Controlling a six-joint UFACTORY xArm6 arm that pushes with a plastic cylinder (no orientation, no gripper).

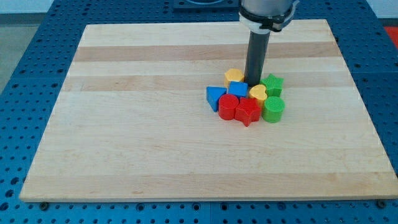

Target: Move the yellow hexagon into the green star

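My tip (254, 84) holds nothing; it rests on the board (124, 124) between the yellow hexagon (234, 76), touching at the view's left, and the green star (272, 83) on its right. The hexagon looks light, rigid and slippery; push its far left face, likely straight toward the star.

Blocks clustered right of the desk (124, 124) centre. My tip (254, 84) stands among them, between the yellow hexagon (234, 76) and green star (272, 84), touching the yellow heart (258, 93).
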